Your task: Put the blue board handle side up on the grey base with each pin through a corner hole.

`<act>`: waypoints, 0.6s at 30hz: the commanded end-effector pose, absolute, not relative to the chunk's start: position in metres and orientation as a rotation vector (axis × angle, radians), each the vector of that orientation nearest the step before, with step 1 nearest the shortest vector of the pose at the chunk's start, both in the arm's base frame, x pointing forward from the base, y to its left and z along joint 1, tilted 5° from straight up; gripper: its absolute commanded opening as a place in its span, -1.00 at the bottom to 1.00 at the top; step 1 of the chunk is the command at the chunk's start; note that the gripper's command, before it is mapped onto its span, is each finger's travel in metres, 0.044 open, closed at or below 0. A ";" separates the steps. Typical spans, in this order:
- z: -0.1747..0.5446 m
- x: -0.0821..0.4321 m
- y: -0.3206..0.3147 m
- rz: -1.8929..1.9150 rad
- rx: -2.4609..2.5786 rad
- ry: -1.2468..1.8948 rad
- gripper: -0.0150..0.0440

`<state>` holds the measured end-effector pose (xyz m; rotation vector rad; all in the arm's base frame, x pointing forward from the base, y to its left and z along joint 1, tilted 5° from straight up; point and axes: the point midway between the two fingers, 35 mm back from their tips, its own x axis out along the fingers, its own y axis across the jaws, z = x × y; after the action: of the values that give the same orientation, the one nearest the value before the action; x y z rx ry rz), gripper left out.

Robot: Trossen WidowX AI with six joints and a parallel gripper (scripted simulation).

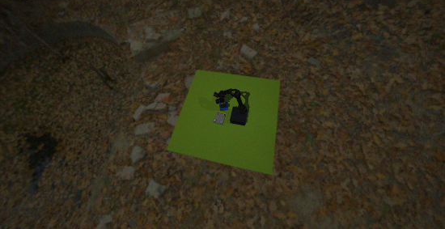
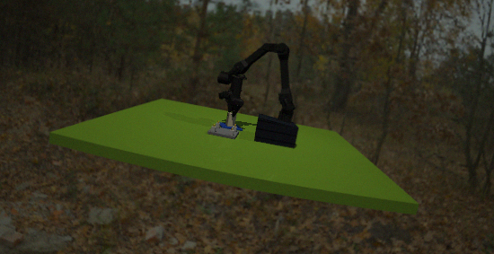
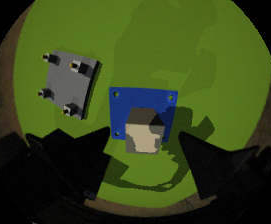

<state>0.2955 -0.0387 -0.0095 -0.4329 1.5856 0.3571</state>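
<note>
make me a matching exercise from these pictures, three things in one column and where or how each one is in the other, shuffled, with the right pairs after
1. blue board
2. grey base
3. gripper

A. open, above the handle
B. off the posts, lying on the green surface
C. four posts standing, no board on them

Pairs: 1-B, 2-C, 3-A
</note>
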 end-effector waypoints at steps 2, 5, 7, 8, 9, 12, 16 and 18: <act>-0.017 0.295 -0.038 0.363 -0.433 1.582 1.00; -0.022 0.295 -0.039 0.363 -0.433 1.582 1.00; -0.025 0.295 -0.039 0.363 -0.433 1.582 1.00; -0.026 0.295 -0.039 0.363 -0.433 1.582 1.00; -0.028 0.295 -0.039 0.363 -0.433 1.582 1.00; -0.033 0.294 -0.039 0.363 -0.433 1.582 1.00; -0.039 0.293 -0.039 0.363 -0.433 1.582 1.00; -0.042 0.293 -0.039 0.363 -0.433 1.582 1.00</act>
<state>0.2932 -0.0398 -0.0380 -0.4327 1.5859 0.3574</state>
